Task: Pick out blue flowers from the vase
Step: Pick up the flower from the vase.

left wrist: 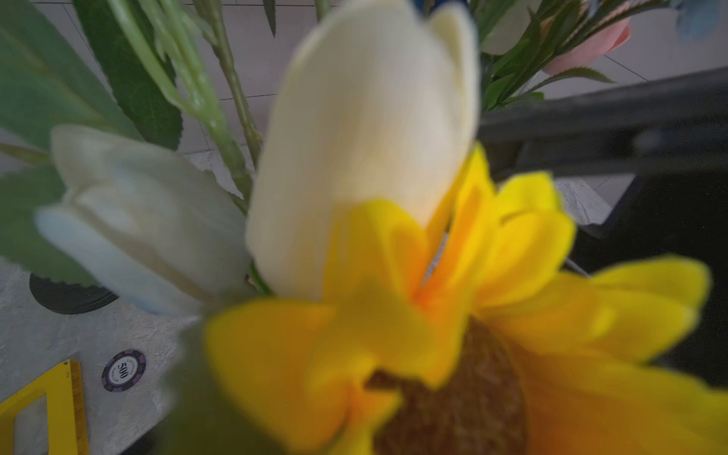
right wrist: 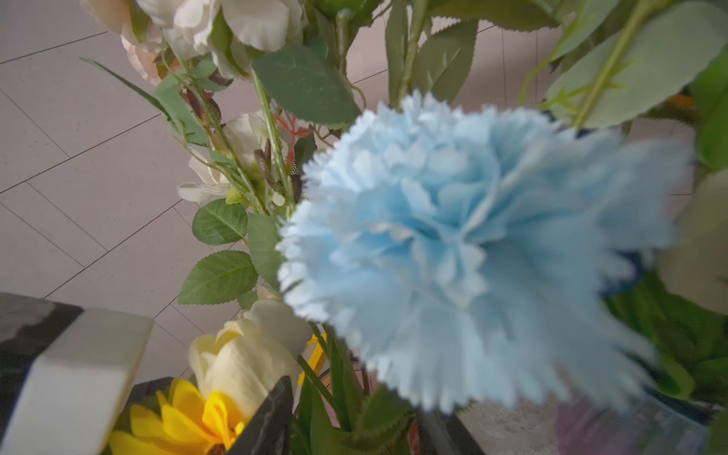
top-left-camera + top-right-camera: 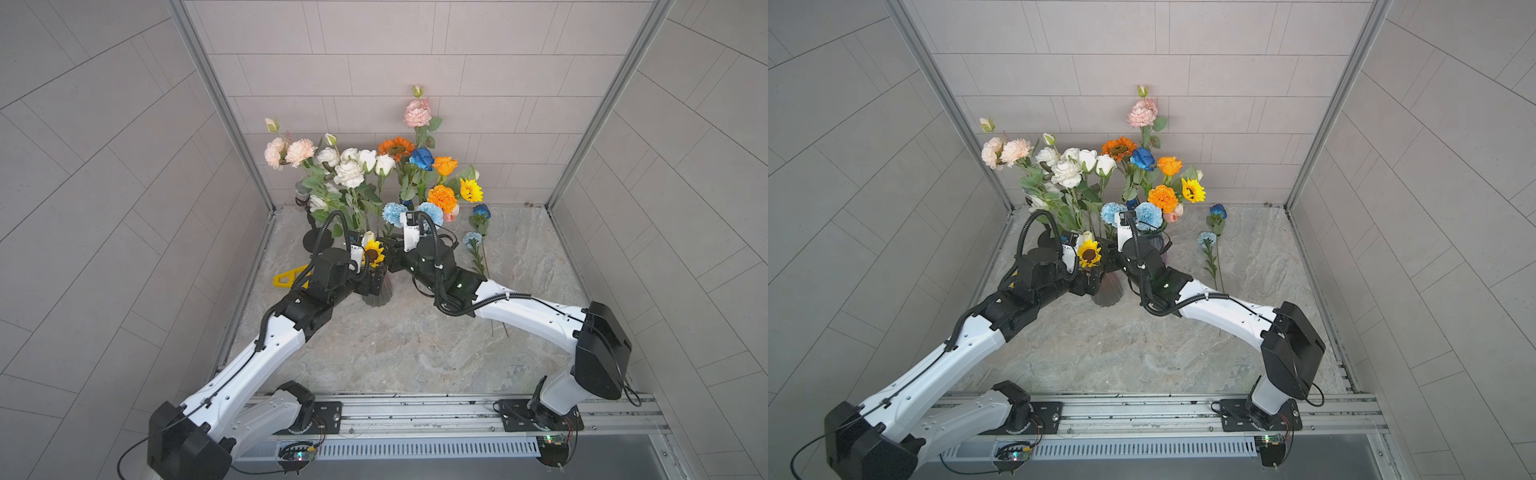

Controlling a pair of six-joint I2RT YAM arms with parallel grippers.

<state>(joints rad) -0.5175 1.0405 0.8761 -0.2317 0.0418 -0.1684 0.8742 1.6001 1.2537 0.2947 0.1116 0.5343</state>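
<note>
Two blue flowers (image 3: 478,232) already lie aside while our left gripper (image 3: 376,282), fingers spread, steadies the vase (image 3: 377,293); whether our right gripper (image 3: 388,253) pinches a stem, we cannot tell.

Left arm: your left arm (image 3: 266,345) reaches forward and inward from its base at the near rail.
Left hand: your left hand (image 3: 376,282) has its jaws wide apart, holding nothing that shows.
Right arm: your right arm (image 3: 528,311) bends at the elbow and reaches inward.
Right hand: your right hand (image 3: 388,253) is mostly hidden; its jaws cannot be read.
</note>
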